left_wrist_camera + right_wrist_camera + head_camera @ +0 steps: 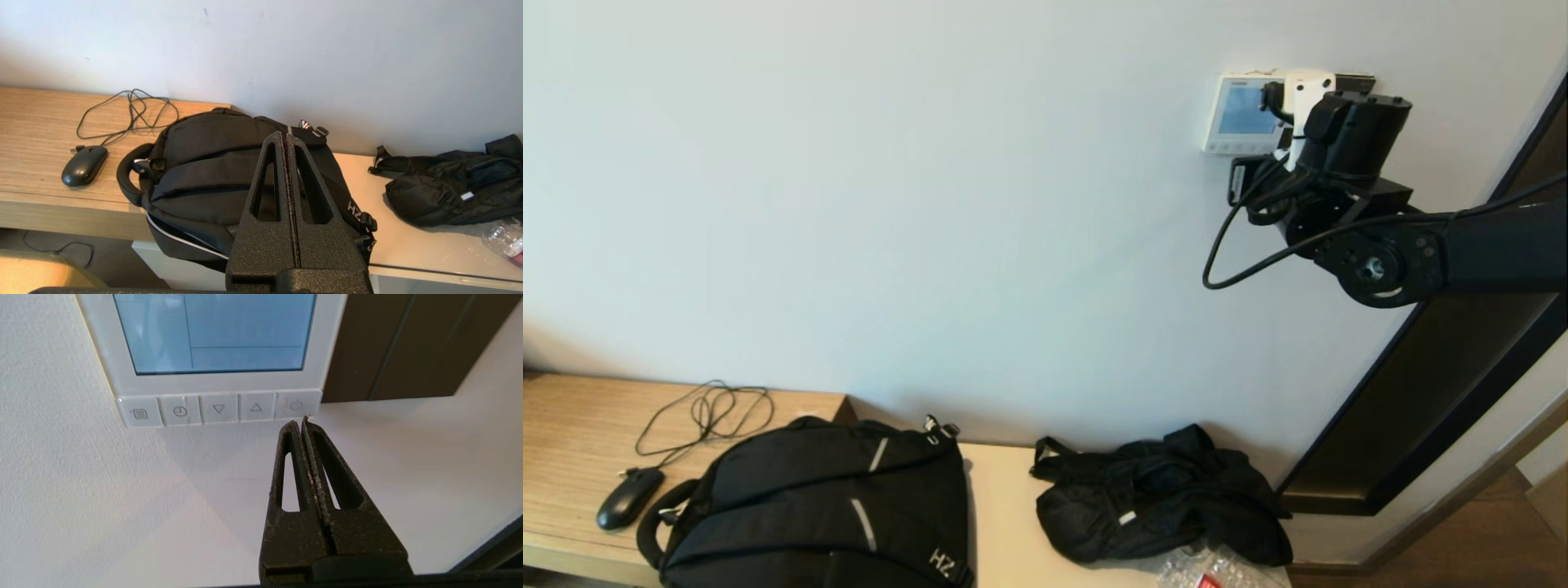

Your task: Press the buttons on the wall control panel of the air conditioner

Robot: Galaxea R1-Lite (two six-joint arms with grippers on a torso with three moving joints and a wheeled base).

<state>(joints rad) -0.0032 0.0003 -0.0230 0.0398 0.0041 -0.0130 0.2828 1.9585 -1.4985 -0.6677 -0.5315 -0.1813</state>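
Observation:
The white wall control panel (1241,114) hangs high on the wall, with a pale blue screen (216,332). A row of small white-grey buttons (218,409) runs along its lower edge. My right gripper (301,421) is shut and empty, its tips just below the power button (296,405) at the row's end by the dark plate; I cannot tell if they touch. In the head view the right arm's wrist (1347,139) covers the panel's right side. My left gripper (284,136) is shut and empty, hanging above the black backpack (212,163).
A dark brown plate (392,343) adjoins the panel. A dark door frame (1445,367) runs down the right. On the wooden bench (572,425) lies a black mouse (629,498) with cable; on the cream-white surface to its right lie a black bag (1168,498) and a plastic bottle (1217,572), and the backpack lies across both.

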